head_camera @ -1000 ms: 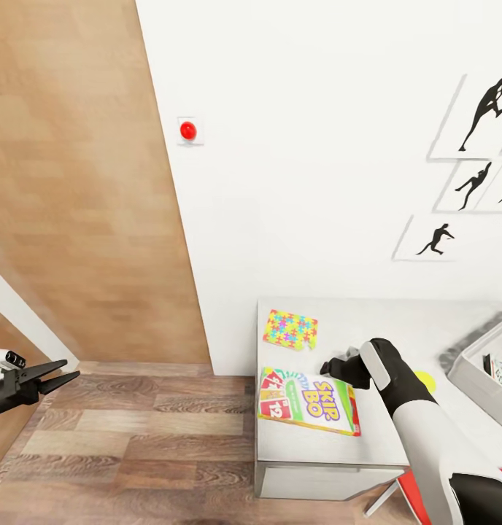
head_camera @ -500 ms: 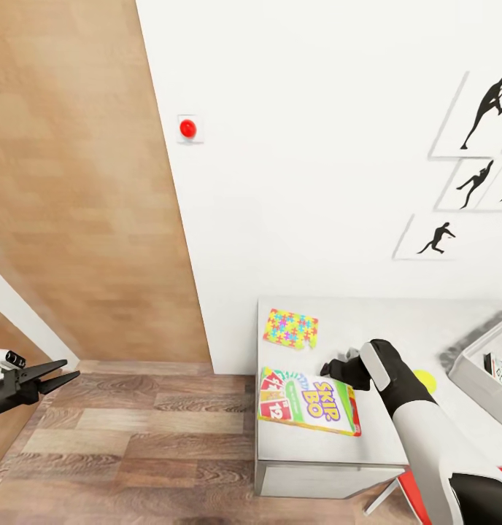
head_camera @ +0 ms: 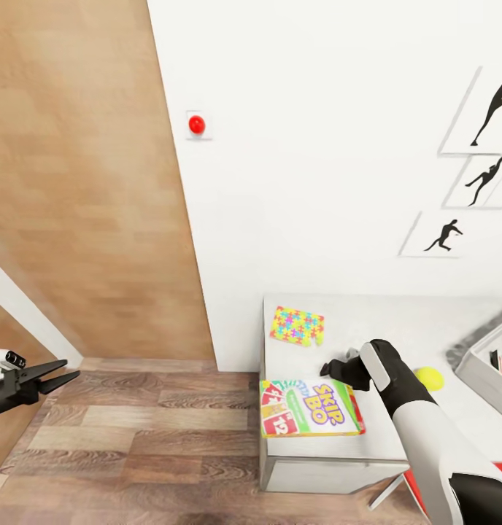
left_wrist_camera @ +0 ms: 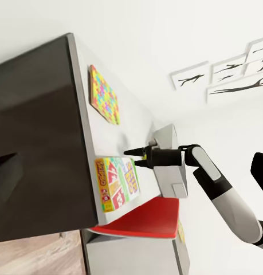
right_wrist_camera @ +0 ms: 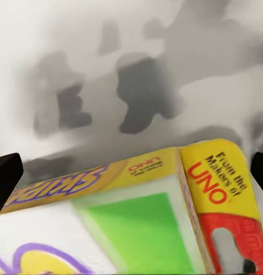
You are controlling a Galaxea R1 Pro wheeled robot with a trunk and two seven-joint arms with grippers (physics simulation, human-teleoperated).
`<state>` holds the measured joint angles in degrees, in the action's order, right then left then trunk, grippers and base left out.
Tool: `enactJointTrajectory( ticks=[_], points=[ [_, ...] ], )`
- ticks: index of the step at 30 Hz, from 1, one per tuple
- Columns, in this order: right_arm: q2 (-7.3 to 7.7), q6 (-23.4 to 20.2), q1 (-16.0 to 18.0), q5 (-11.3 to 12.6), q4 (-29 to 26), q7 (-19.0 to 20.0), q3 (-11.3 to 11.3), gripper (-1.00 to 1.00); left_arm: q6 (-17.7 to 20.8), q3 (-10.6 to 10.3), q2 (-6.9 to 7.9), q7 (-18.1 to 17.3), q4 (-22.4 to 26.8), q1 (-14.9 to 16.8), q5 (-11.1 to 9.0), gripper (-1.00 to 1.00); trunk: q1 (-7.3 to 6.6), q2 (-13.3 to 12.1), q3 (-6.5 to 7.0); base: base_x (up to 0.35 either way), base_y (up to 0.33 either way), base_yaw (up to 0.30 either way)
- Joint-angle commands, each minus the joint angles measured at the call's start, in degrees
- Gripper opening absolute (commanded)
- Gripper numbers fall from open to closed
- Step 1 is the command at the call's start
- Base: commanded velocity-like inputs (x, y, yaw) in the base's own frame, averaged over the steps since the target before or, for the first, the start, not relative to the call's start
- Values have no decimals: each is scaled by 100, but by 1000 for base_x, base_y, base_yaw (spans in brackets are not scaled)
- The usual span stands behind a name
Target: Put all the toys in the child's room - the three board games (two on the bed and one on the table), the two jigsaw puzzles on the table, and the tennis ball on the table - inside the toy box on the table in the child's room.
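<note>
The Skip-Bo board game (head_camera: 310,417) lies flat at the counter (head_camera: 397,328) left edge, just beside the spread, empty right end effector (head_camera: 331,368). Stiff, light, slick cardboard is judged; its overhanging edge is best pinched.

red wall button (head_camera: 197,125), wooden door (head_camera: 83,182).
</note>
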<state>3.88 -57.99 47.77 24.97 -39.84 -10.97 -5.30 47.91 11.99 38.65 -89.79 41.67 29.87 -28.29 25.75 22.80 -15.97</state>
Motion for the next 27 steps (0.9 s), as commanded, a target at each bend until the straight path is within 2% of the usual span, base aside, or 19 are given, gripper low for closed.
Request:
enactJointTrajectory(
  ticks=[1,27],
  points=[
    [-1,-19,4,61,-6,-55,-6,100,61,-7,2,-21,-1,3,-5,100,3,12,-14,-13,72,0],
    [8,-120,4,61,-6,-62,-20,100,61,-6,0,-21,-1,6,-10,100,3,12,-95,-9,45,0]
  ],
)
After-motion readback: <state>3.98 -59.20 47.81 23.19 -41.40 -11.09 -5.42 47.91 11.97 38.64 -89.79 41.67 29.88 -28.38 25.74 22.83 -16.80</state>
